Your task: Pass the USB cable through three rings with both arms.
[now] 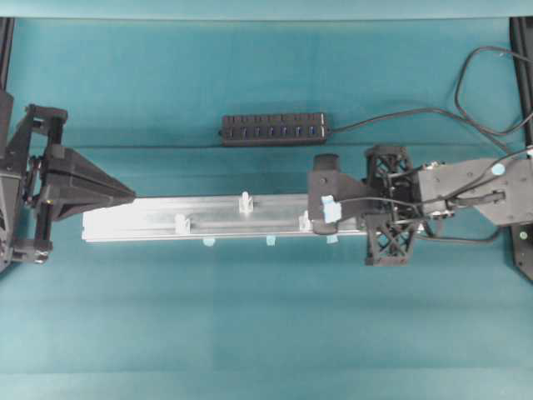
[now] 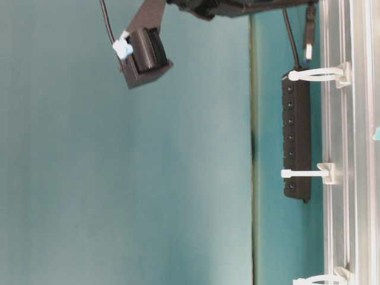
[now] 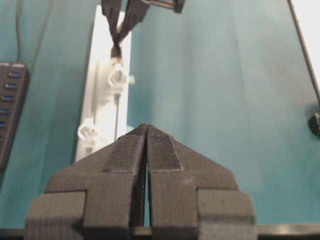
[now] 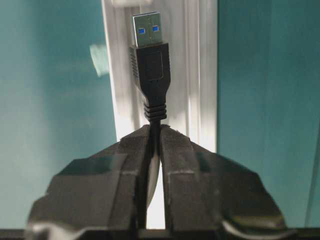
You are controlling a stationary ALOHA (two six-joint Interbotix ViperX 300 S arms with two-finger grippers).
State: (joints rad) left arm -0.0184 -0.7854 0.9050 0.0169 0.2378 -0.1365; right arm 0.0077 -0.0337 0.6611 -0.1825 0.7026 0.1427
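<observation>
The USB cable (image 1: 400, 117) runs from the hub, loops at the right edge and ends in a black plug with a silver tip (image 4: 150, 55). My right gripper (image 4: 159, 129) is shut on the cord just behind that plug. It hovers over the right end of the silver rail (image 1: 150, 218), where the right gripper (image 1: 323, 210) sits beside the nearest ring (image 1: 305, 221). The plug (image 3: 116, 50) points at that ring (image 3: 118, 76) from a short gap away. Two more rings (image 1: 246, 202) (image 1: 181, 223) stand farther left. My left gripper (image 1: 129, 196) is shut and empty, off the rail's left end.
A black multi-port hub (image 1: 275, 129) lies behind the rail, its cord looping along the right edge. Small pale-blue tabs (image 1: 208, 242) mark the rail's front side. Black frame posts (image 1: 523, 50) stand at the table's sides. Teal cloth (image 1: 250, 325) covers the table.
</observation>
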